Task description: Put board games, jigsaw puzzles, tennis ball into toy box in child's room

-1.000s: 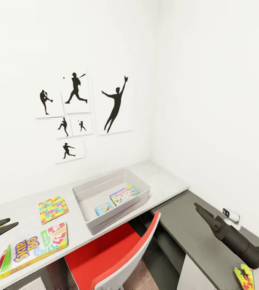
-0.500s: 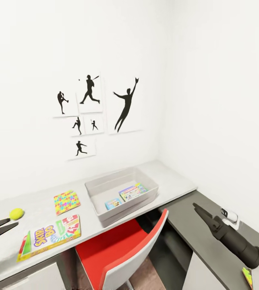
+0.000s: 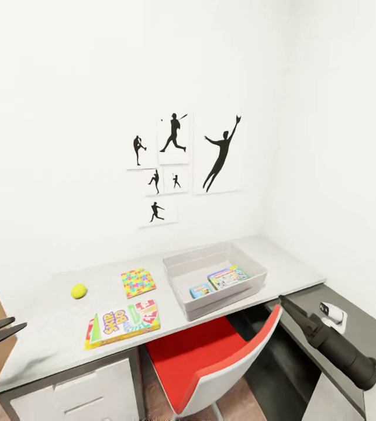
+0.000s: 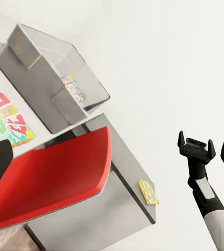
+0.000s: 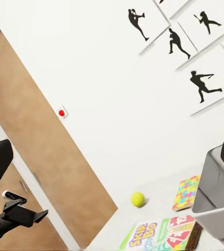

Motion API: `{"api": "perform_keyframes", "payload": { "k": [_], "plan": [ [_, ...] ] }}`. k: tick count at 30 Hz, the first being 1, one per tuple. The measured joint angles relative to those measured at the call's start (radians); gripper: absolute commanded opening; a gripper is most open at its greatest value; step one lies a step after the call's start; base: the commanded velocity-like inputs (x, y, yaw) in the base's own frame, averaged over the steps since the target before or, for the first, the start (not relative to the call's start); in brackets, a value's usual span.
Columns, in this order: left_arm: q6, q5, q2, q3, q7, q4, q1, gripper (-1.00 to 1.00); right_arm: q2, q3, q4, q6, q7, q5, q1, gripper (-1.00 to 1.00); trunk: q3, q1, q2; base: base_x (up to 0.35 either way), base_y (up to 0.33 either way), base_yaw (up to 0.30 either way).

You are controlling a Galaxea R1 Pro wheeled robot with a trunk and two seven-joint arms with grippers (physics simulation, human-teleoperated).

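Head view: the toy box (image 3: 183,275) sits mid-table (image 3: 59,345), two game boxes inside; the Skip-Bo box (image 3: 122,323) reaches the front edge, with open tabletop left of it. Left gripper (image 3: 3,331) narrowly parted, right gripper (image 3: 286,304) open, both empty. Left wrist view: a jigsaw puzzle (image 4: 148,192) at a table corner. Right wrist view: "SKIP-BO" legible, tennis ball (image 5: 138,198) behind it.

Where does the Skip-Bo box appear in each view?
Head: Skip-Bo box at the table's front edge, lower left.
Left wrist: its red-and-green end at the left edge.
Right wrist: along the bottom, right of centre.
Shared landmark: the toy box beside it.
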State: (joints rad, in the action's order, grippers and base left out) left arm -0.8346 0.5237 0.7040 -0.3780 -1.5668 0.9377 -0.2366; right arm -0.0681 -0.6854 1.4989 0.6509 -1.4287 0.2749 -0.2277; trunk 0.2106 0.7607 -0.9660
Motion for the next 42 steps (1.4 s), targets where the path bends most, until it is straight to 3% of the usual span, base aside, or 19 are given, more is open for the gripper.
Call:
{"api": "perform_keyframes", "payload": {
  "k": [42],
  "plan": [
    [-0.001,-0.003,0.0,0.0,0.0,0.0,0.0,1.0,0.002,0.014,-0.001,0.0,0.001,-0.002,0.0,1.0,-0.011,0.0,0.0,-0.018,0.102,0.263]
  ]
}}
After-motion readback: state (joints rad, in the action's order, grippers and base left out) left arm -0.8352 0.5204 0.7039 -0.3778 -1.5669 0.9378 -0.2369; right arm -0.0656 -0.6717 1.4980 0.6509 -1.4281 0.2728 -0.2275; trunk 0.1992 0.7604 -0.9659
